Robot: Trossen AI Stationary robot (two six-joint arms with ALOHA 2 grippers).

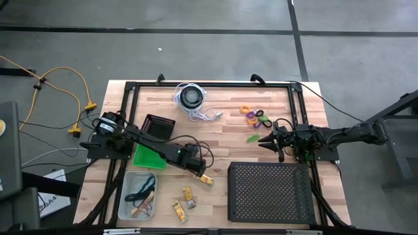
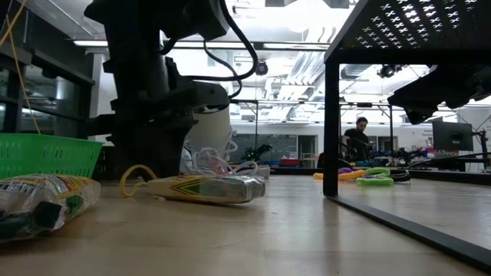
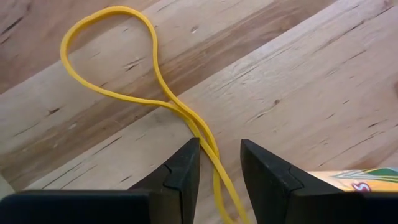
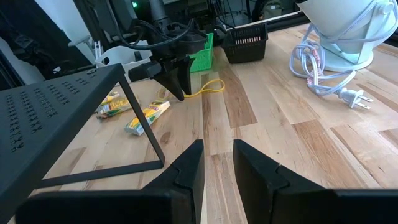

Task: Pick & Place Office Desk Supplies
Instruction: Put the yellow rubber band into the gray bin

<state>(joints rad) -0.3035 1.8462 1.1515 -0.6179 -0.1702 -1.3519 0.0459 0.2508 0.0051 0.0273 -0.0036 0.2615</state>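
We worked on a pale wooden table (image 1: 222, 140) in a grey-floored workshop. Near the table's centre, the left gripper (image 3: 217, 168) stood low with its jaws slightly apart, straddling the tail of a yellow rubber band (image 3: 118, 62) whose loop stood up off the wood; we saw no contact with either finger. A yellow packet (image 1: 206, 179) lay just at five o'clock from that gripper. The right gripper (image 1: 266, 139) hovered at the table's three o'clock side, jaws narrowly parted around nothing, with coloured rings (image 1: 257, 116) just at eleven o'clock from it.
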